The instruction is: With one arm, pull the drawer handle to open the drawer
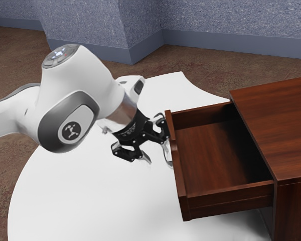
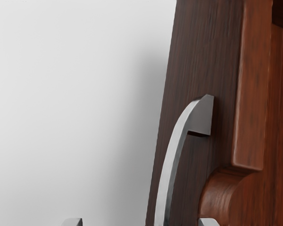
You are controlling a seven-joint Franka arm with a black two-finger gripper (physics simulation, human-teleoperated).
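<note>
While the spread jaws straddle its handle [image 2: 174,150], the drawer [image 1: 215,150] juts lengthwise toward the exterior view's left.

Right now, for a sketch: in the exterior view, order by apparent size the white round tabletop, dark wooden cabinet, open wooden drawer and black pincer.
1. White round tabletop.
2. Open wooden drawer and dark wooden cabinet: alike, and the frame crops the cabinet, so unranked.
3. Black pincer.

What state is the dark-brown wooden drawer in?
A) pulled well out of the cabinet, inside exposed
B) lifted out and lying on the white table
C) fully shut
A: the dark-brown wooden drawer juts out of the wooden cabinet, its bare interior showing.
</note>
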